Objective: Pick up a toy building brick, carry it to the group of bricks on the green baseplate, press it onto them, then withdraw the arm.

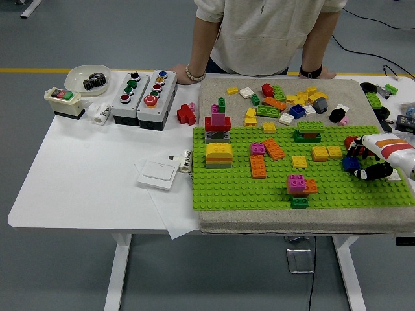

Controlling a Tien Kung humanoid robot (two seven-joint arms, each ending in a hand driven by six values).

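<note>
Over on the far left of the white tabletop (84, 175) sits a small switch box (62, 102) with a white dish holding a black gear (95, 80) behind it, then two grey button boxes (144, 98) side by side. A white flat switch plate (157, 173) lies nearer the front edge, just beside the green baseplate (246, 188).

On to the baseplate now: at its left end a yellow-topped stack (218, 155) with a red-and-pink tower (218, 124) behind it. Toward the middle, orange bricks (258, 166), then a pink-and-orange cluster (299, 184) near the front edge, with yellow bricks (326, 153) further right. Behind the plate, a loose heap of mixed bricks (285, 100) lies on the grey mat. A person stands at the far side, one hand (194, 73) resting at the mat's corner.

At the right end, the right hand (368, 162) reaches in low over the baseplate. A blue brick (351, 164) sits right at its dark fingers (377, 172), which are curled in around it, touching it on the right; a red piece shows just behind. Whether the blue brick is seated on the studs or lifted, I cannot tell. The nearest group, the yellow bricks, lies just to its left with open studs between.
</note>
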